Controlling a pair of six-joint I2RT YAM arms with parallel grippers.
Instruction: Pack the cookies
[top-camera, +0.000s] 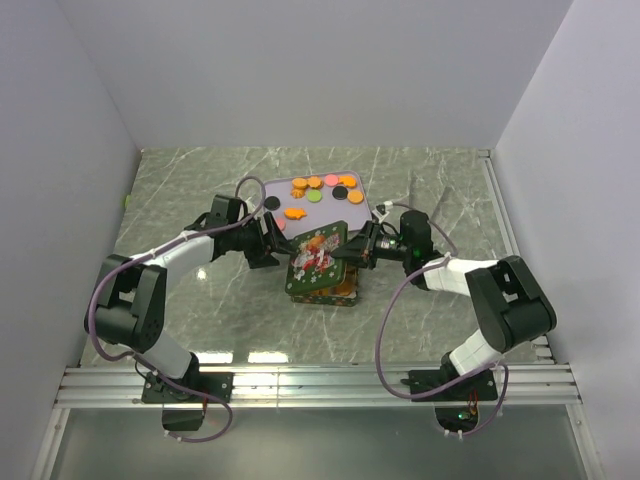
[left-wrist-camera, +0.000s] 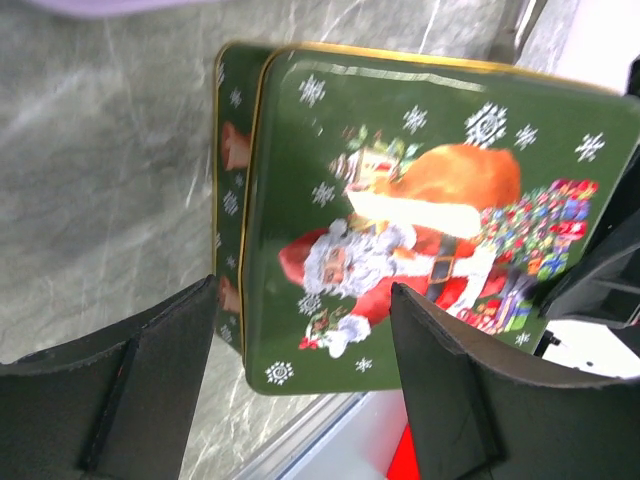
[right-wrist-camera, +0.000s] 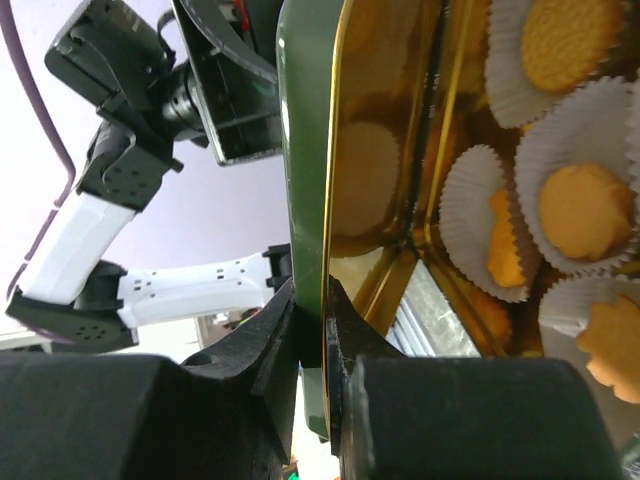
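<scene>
Right gripper (right-wrist-camera: 312, 335) pinched tight on the Santa lid's (right-wrist-camera: 300, 150) rim, tilted over tin (top-camera: 310, 296). Left gripper (left-wrist-camera: 300, 340) spread wide, gripping nothing. Cookies (top-camera: 313, 182) on lavender tray (top-camera: 325, 212); others in paper cups (right-wrist-camera: 470, 190) inside tin.

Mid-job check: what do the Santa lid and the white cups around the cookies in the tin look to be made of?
Santa lid: looks like thin painted metal, with a glossy green print outside and a mirror-gold inside reflecting the cookies. The right gripper pinches its rim in its jaws. White cups: probably pleated paper, matte, with fluted walls.
</scene>
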